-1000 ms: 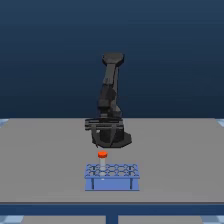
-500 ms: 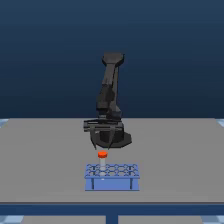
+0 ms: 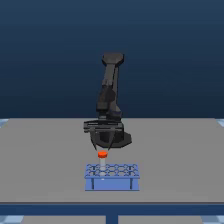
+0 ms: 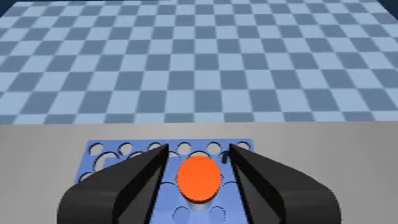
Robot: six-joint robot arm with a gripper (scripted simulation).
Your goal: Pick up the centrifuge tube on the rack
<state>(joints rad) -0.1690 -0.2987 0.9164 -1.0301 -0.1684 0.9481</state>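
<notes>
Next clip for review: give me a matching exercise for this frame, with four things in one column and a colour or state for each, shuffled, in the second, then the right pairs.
Things:
1. centrifuge tube cap
2. rack
3. gripper
4. table

Colour or state:
A. light blue, with a grid of round holes on top
B. plain grey surface
C. orange-red, seen between two dark fingers
D. black, jaws apart on either side of the cap

Pairs: 1-C, 2-A, 3-D, 4-B
</notes>
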